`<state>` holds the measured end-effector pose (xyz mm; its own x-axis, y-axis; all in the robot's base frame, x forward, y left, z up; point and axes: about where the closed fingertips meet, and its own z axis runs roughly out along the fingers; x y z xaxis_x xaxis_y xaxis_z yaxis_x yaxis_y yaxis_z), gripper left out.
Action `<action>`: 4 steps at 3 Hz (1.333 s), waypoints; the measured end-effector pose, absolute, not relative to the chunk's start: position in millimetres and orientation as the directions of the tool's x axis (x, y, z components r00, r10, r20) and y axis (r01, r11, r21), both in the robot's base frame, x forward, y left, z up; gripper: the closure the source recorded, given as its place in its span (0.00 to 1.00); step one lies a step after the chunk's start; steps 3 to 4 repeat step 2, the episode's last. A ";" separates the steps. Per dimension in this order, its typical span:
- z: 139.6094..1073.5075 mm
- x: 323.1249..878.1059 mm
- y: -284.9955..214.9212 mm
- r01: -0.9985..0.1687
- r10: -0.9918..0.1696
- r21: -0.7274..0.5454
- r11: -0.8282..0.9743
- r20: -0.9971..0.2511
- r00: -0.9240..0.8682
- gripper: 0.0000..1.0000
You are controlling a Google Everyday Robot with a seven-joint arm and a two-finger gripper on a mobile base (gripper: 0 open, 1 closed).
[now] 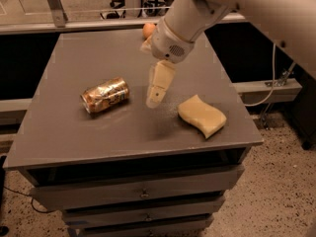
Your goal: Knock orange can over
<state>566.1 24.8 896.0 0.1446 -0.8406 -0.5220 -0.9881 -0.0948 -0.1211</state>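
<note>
The orange can (105,95) lies on its side on the grey table top (64,58), left of centre, with its silver top end facing left. My gripper (154,101) hangs above the table to the right of the can, a short gap away and not touching it. Its pale fingers (159,85) point down and hold nothing.
A wavy yellow sponge (201,115) lies to the right of the gripper near the table's right front. A small orange ball (148,30) sits at the far edge, partly behind the arm. The table has drawers below and a floor drop on all sides.
</note>
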 end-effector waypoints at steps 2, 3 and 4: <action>907.9 551.5 -37.2 -0.969 -0.690 -0.138 0.205 -0.722 -0.044 0.00; 907.9 551.5 -37.2 -0.969 -0.690 -0.138 0.205 -0.722 -0.044 0.00; 907.9 551.5 -37.2 -0.969 -0.690 -0.138 0.205 -0.722 -0.044 0.00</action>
